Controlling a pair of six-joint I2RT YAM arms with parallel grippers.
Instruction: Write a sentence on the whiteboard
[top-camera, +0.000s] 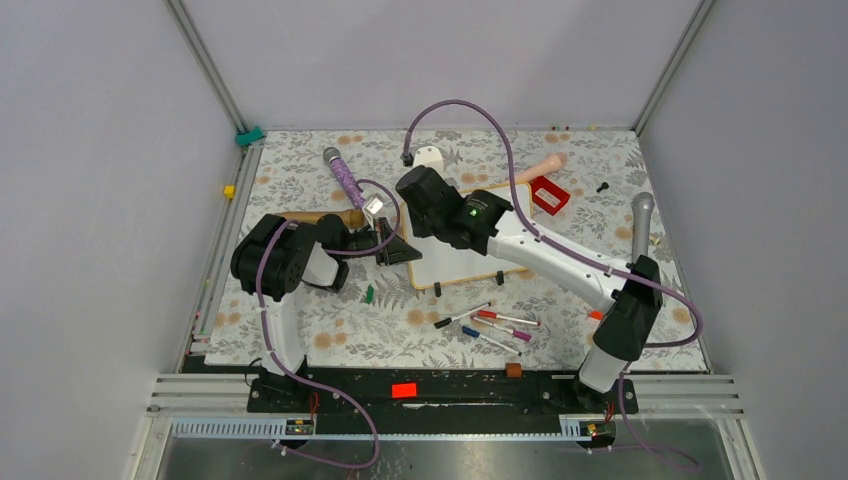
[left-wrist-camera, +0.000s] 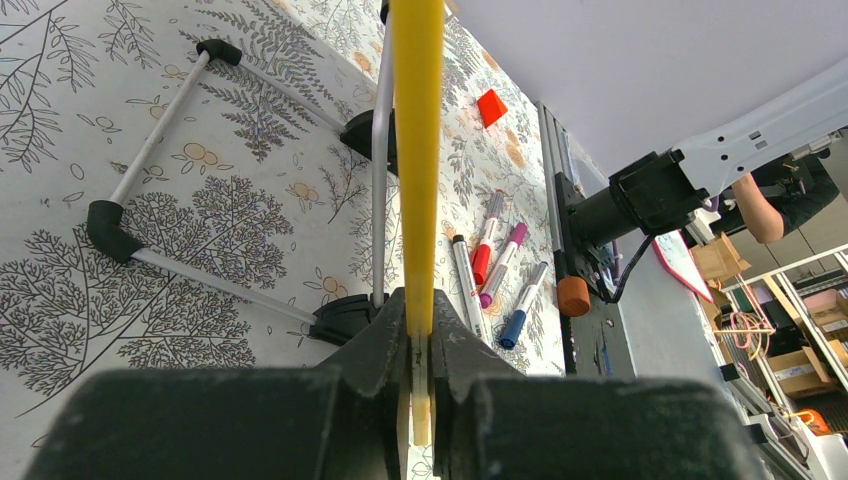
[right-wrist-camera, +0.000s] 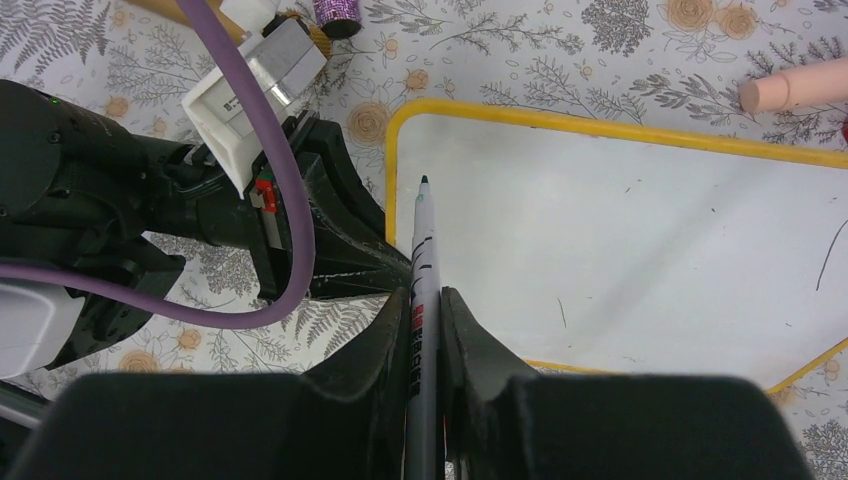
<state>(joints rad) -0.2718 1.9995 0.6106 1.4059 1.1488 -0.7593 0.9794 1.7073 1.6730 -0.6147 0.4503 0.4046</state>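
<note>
The whiteboard (top-camera: 455, 268) lies mid-table, its upper part hidden under my right arm. My left gripper (top-camera: 400, 248) is shut on its left edge; in the left wrist view the yellow-tan frame (left-wrist-camera: 417, 150) runs up out of the closed left gripper (left-wrist-camera: 422, 340). My right gripper (right-wrist-camera: 425, 295) is shut on a white marker (right-wrist-camera: 424, 250), and in the top view this right gripper (top-camera: 418, 195) hangs over the board's upper left. The marker's green tip sits just inside that corner of the whiteboard (right-wrist-camera: 620, 240). No sentence shows; only faint stray marks.
Several capped markers (top-camera: 495, 325) lie in front of the board. A red box (top-camera: 548, 195), a pink cylinder (top-camera: 540, 168) and a purple-handled tool (top-camera: 345, 178) sit behind it. A green cap (top-camera: 369, 294) lies near the left arm. A white rod stand (left-wrist-camera: 150, 150) holds the board up from below.
</note>
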